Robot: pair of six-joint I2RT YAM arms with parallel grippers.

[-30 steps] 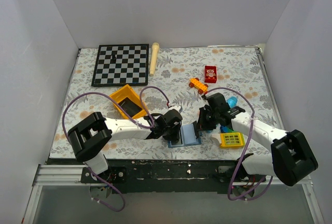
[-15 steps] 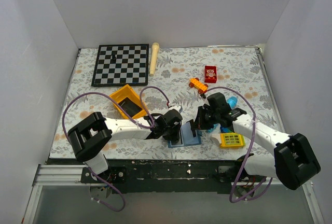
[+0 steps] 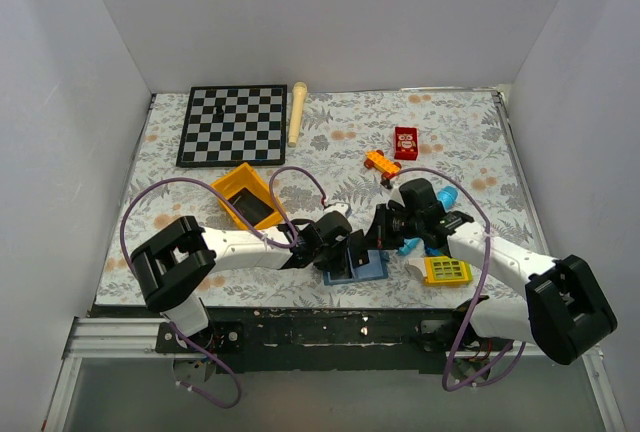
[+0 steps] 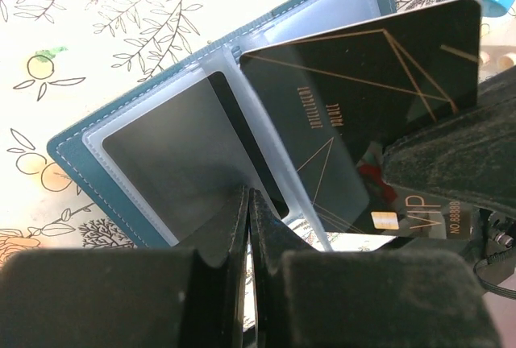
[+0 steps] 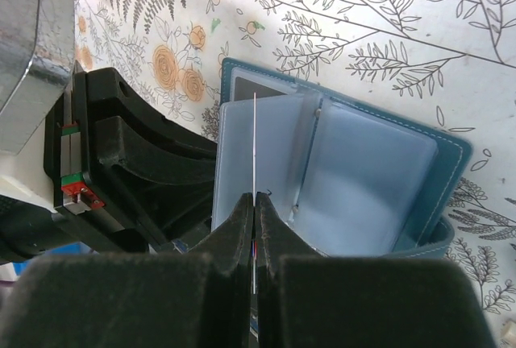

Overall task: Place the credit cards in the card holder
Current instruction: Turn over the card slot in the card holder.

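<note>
Overhead: holder (image 3: 372,270) lies open at the table's (image 3: 450,132) near edge, left gripper (image 3: 335,257) on it, right gripper (image 3: 380,237) just beside.
Left wrist: left jaws closed at a sleeve (image 4: 161,147); card (image 4: 355,106) slants in from the right.
Right wrist: right jaws pinch the card edge-on, long axis pointing into the holder.

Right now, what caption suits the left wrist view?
Right gripper holds a black card over the open card holder; left gripper shut.
</note>
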